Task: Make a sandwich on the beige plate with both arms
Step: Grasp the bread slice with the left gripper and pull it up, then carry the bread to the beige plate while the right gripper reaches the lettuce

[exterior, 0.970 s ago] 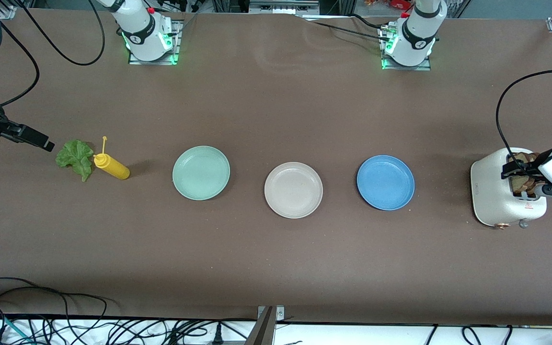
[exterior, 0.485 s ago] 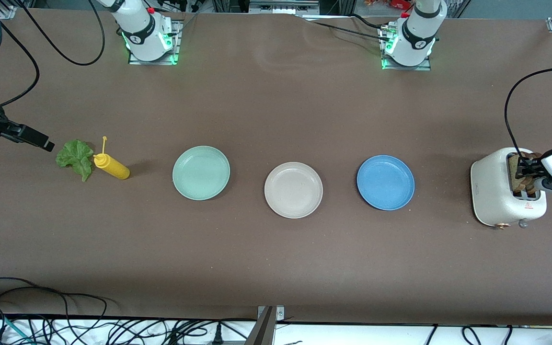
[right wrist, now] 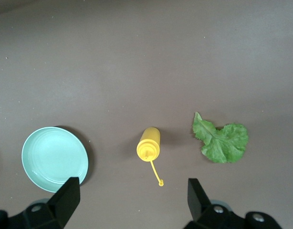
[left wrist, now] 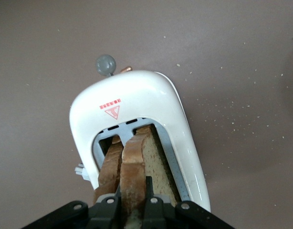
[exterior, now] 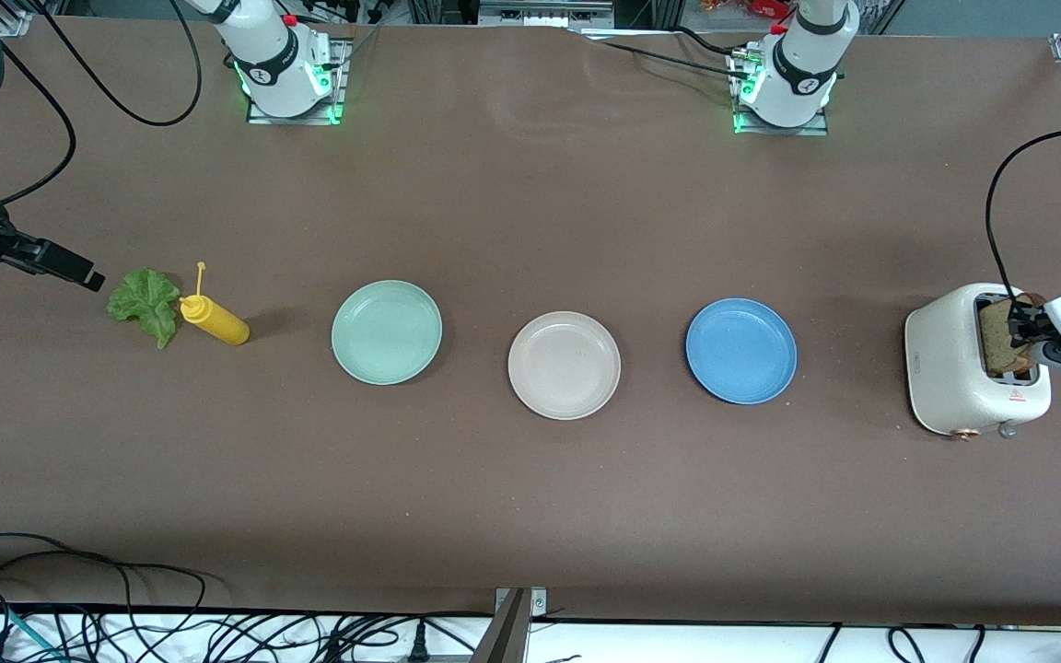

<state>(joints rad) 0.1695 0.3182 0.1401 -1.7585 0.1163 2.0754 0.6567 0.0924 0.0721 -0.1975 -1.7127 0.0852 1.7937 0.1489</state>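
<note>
Two bread slices (left wrist: pixel 137 162) stand in the toaster (exterior: pixel 950 364); the left gripper (left wrist: pixel 133 200) has its fingers clamped on one. Next, lift it straight up (judged) toward the bare beige plate (exterior: pixel 564 365). Right gripper (right wrist: pixel 132 193) waits, fingers apart, over the lettuce (exterior: pixel 145 302).

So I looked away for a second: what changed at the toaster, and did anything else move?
The left end effector, open over the toaster a second ago, shut on one bread slice standing in the slot. The right end effector stayed open over the mustard bottle and the lettuce leaf. The beige plate, mint-green plate and blue plate did not move.
</note>
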